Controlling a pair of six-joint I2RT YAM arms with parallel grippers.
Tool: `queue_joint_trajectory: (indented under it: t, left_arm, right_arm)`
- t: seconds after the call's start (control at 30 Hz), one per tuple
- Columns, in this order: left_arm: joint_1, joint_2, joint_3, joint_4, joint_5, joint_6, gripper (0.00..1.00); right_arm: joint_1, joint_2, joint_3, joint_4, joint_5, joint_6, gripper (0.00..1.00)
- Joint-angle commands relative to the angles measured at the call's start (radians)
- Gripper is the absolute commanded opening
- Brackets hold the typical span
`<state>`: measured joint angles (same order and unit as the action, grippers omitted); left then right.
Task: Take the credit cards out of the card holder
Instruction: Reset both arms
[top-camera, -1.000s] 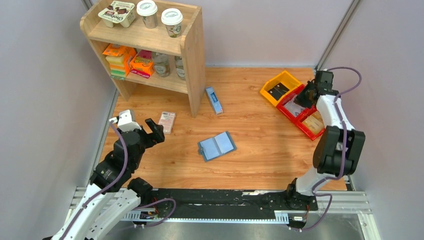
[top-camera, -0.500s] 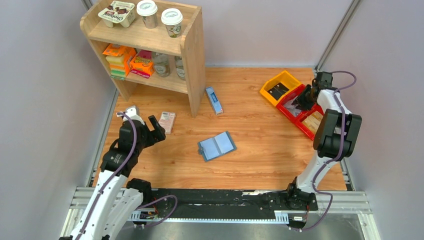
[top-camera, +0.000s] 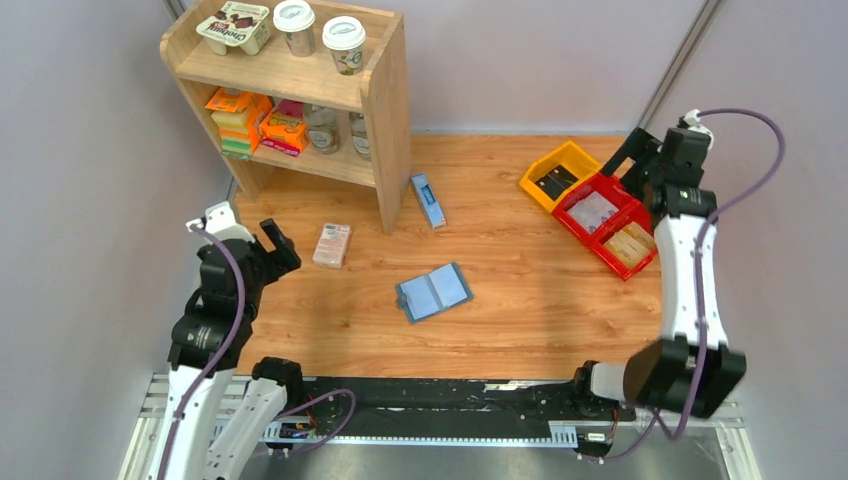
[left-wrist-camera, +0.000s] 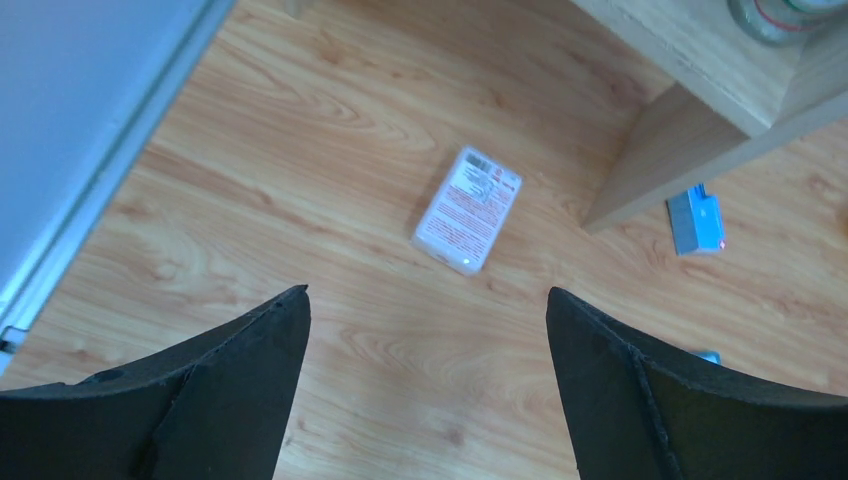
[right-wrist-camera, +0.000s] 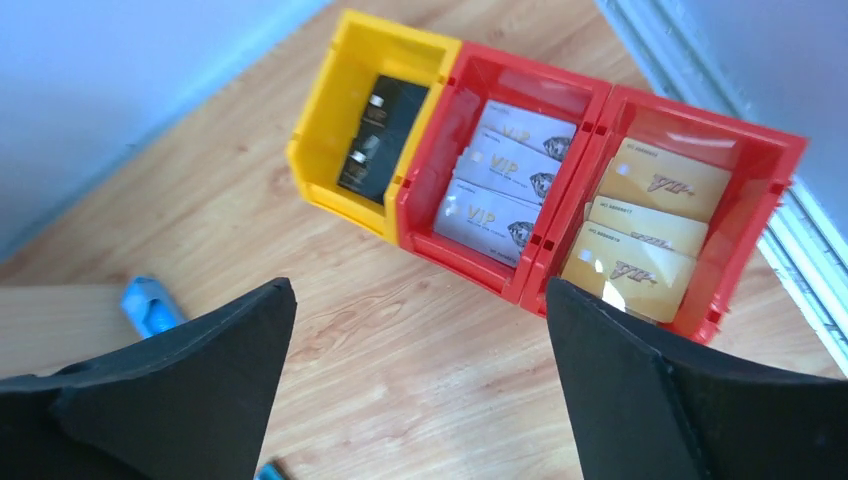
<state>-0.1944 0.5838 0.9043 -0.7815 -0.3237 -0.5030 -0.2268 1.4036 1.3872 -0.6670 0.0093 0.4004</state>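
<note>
The teal-blue card holder (top-camera: 433, 292) lies open and flat at the middle of the wooden table, with neither gripper near it. Credit cards lie in bins at the far right: black ones (right-wrist-camera: 375, 140) in a yellow bin (right-wrist-camera: 315, 110), silver VIP ones (right-wrist-camera: 500, 180) in a red bin (right-wrist-camera: 520, 75), and gold ones (right-wrist-camera: 640, 230) in a second red bin (right-wrist-camera: 700, 110). My right gripper (top-camera: 640, 152) (right-wrist-camera: 418, 282) hangs open above these bins with nothing between its fingers. At the left, my left gripper (top-camera: 275, 245) (left-wrist-camera: 426, 292) stands open and empty over bare wood.
A wooden shelf unit (top-camera: 385, 100) with cups, boxes and jars stands at the back left. Beside it lie a pink-and-white flat pack (top-camera: 333, 244) (left-wrist-camera: 468, 210) and a narrow blue-and-white box (top-camera: 428, 200) (left-wrist-camera: 695, 222). Grey walls close in both sides.
My right gripper has opened and risen up and back from the red bin. The left arm has drawn back to the left, away from the pink-and-white pack.
</note>
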Motion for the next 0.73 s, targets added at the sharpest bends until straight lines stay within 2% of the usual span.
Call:
queue_joint_trajectory:
  t: [0.0,0.17,0.33,0.5,0.7]
  left_arm:
    - [0.004,-0.067,0.059,-0.038,-0.147,0.090,0.95]
    - [0.006,-0.183,0.039,-0.019,-0.235,0.142,0.95]
    - [0.006,-0.277,-0.008,0.021,-0.245,0.182,0.95]
    - [0.004,-0.403,-0.080,0.085,-0.235,0.245,0.95]
    - [0.004,-0.495,-0.137,0.068,-0.256,0.250,0.95]
  right_arm:
    - [0.001,-0.288,-0.100,0.052,0.011,-0.040,1.00]
    - [0.006,-0.661,-0.313,0.193,0.043,-0.046,1.00]
    - [0.099,-0.842,-0.410,0.175,0.174,-0.121,1.00]
    - [0.118,-1.040,-0.565,0.217,0.250,-0.147,1.00]
    - [0.132,-1.163,-0.660,0.239,0.281,-0.173,1.00]
